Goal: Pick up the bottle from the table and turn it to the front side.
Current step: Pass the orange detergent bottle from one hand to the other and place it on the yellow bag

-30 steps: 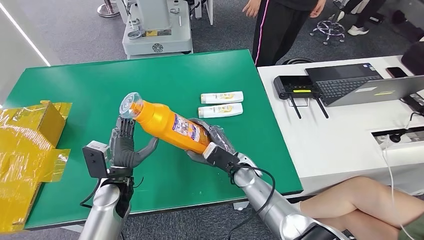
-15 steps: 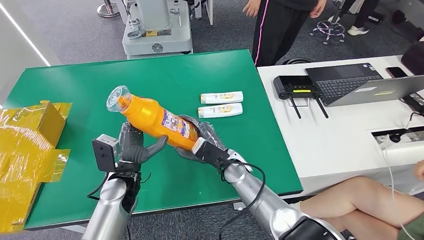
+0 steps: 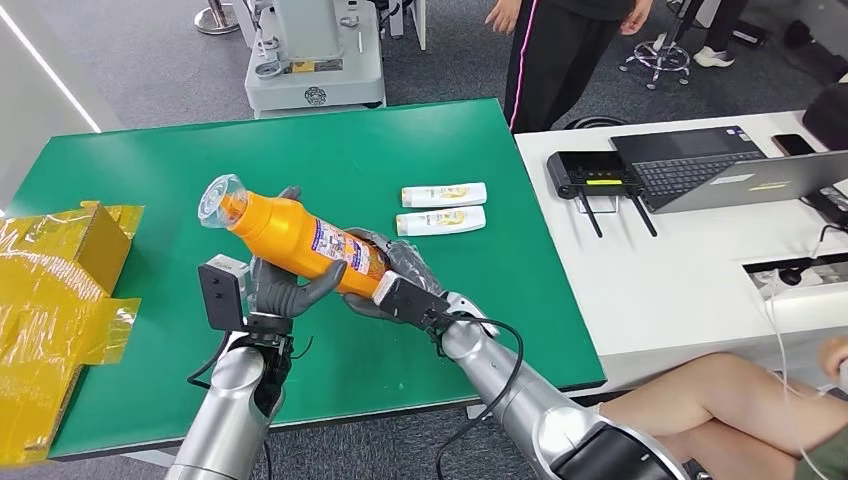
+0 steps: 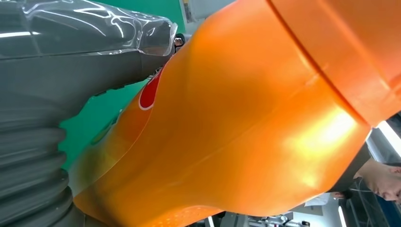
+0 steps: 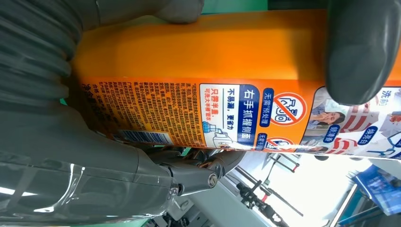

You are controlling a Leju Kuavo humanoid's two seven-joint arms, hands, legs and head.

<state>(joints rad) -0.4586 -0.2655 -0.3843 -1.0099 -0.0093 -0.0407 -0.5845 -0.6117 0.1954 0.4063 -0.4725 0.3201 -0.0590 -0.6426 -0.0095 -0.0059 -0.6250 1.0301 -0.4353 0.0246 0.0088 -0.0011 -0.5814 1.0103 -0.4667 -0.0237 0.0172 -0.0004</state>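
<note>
An orange bottle [image 3: 290, 232] with a clear cap [image 3: 221, 197] hangs tilted above the green table [image 3: 160, 180], cap end up and to the left. My right hand [image 3: 388, 277] grips its base end, and its fingers [image 5: 361, 52] wrap the body beside a label of small print [image 5: 222, 116]. My left hand [image 3: 283, 287] reaches up around the bottle's middle, with a fingertip [image 3: 290, 192] showing behind it and the thumb [image 3: 322, 283] in front. Those fingers look spread rather than curled. In the left wrist view the orange body [image 4: 246, 123] lies close against the palm.
Two small white and yellow bottles [image 3: 443, 207] lie side by side right of centre. Crumpled yellow wrapping [image 3: 55, 300] covers the left end. A white desk [image 3: 700, 280] with a laptop [image 3: 730, 170] adjoins on the right. One person [image 3: 560, 50] stands behind the table; another's legs [image 3: 700, 400] are at lower right.
My right hand has carried the bottle left and slightly up. My left hand has risen from below the bottle until its fingers are around the bottle's middle.
</note>
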